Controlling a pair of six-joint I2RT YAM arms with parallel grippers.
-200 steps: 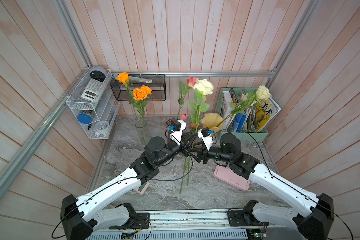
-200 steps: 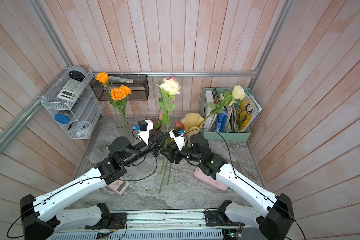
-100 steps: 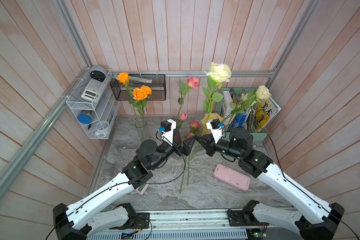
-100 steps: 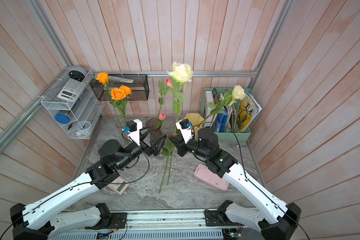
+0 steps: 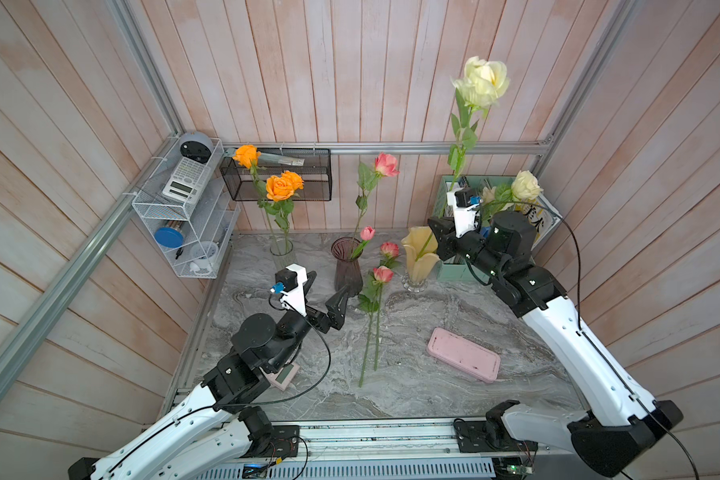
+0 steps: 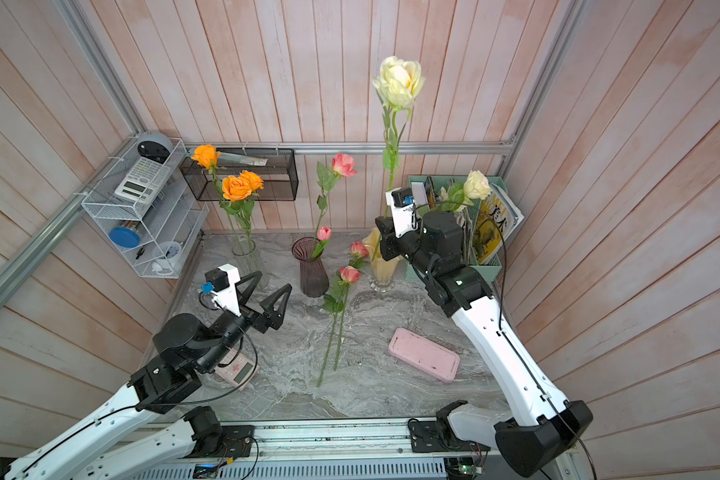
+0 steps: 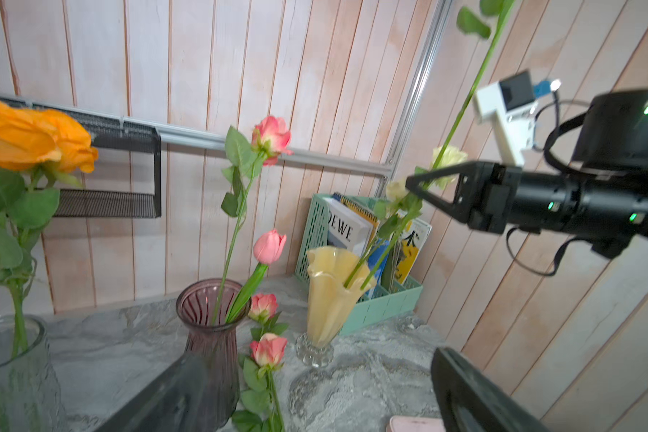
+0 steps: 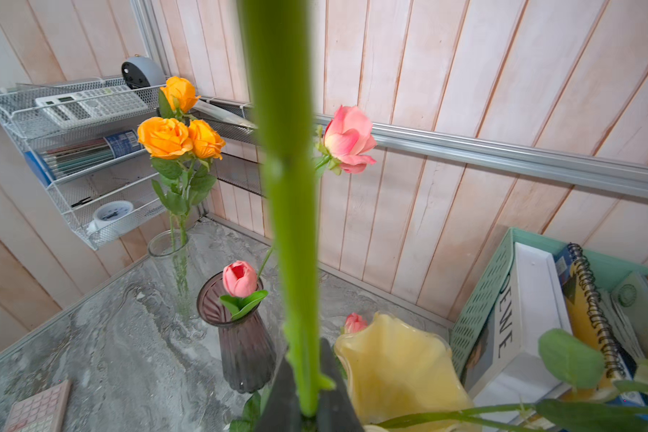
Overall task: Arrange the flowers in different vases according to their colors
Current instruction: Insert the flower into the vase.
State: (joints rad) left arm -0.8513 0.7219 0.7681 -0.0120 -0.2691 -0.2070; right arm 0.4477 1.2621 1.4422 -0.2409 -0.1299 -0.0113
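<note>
Cream rose (just passed across), now clamped low on its stem by the right end effector; pale yellow ruffled vase just below it awaits insertion. Left end effector: newly spread, empty.

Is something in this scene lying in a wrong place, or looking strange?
Yes. Two pink roses lie on the table beside the purple vase, while the other pink flowers stand in it. Nothing looks spilled or broken.
</note>
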